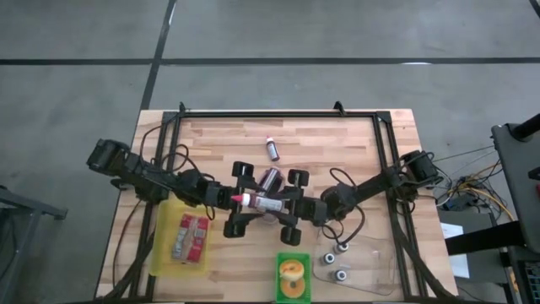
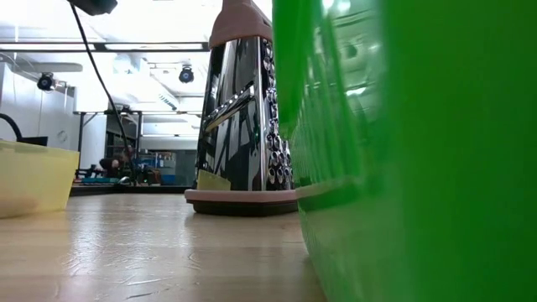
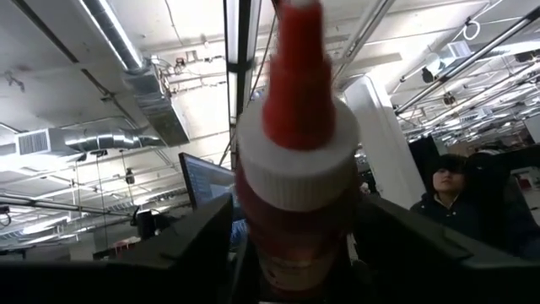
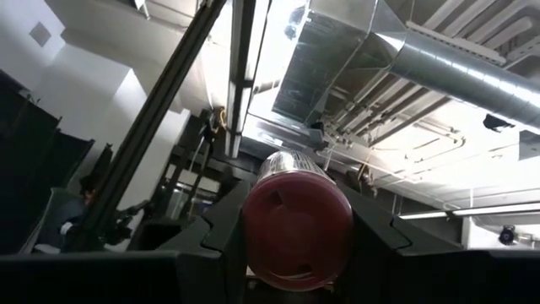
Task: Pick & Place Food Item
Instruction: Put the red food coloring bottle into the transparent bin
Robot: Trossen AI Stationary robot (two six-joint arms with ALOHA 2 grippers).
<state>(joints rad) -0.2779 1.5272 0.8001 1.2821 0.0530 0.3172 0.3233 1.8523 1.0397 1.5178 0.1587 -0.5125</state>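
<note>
A sauce bottle [image 1: 260, 203] with a red nozzle, white cap and reddish body is held level above the table's middle, nozzle toward the table's left. My left gripper [image 1: 245, 200] is closing on its cap end and my right gripper [image 1: 283, 206] is shut on its base end. In the left wrist view the nozzle [image 3: 297, 80] points at the camera. The right wrist view shows the round red bottom [image 4: 297, 230]. Neither gripper appears in the low view. My left gripper has the bottle's body just below the white cap [image 3: 295, 241] between its two fingers, one finger [image 3: 198, 245] on each side. It comes from the table's left, slanting upward, along the bottle. The bottle is clear of the table. My right gripper pinches the bottle's base end [image 4: 297, 203] between its two fingers, a finger [image 4: 221, 232] on each side of the round bottom. It comes from the table's right, slanting upward, along the bottle. The bottle is lifted clear, roughly level.
A metal grater [image 2: 243, 109] with pink top and base stands just behind the bottle [image 1: 270, 178]. A small bottle [image 1: 272, 149] lies farther back. A yellow bin [image 1: 162, 253] with packets sits near left, a green tray [image 1: 294, 297] near centre, a clear tray [image 1: 375, 270] near right.
</note>
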